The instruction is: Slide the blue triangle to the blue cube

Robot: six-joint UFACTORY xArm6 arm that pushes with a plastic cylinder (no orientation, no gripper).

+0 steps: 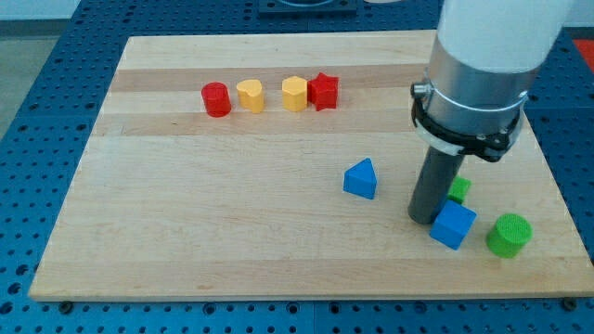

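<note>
1. While my tip (425,219) rests on the wooden board (186,241), it stands toward the view's right, just beside the blue cube (453,224), on that cube's left edge; whether the two touch I cannot tell.
2. My tool is a bare rod: it grasps nothing and has nothing to open or close.
3. The blue triangle (361,178) lies to the view's left of my tip and slightly toward the view's top, near but clearly apart from it. Bare board shows between them.
4. Deciding relation: my tip sits between the blue triangle and the blue cube, on the wrong side for a push. In my judgement, I must go round to the triangle's far left side before driving it rightward and slightly downward.
5. Orientation of the triangle: its apex points toward the view's top, with the base toward the view's bottom. No marked long axis can be made out.
6. A small green block (458,189) shows just right of the rod, partly hidden by it, above the cube; its shape is unclear. A green cylinder (509,234) stands just right of the cube.
7. Risk, as judged: a push carried too far could disturb the cube and both green pieces.
</note>
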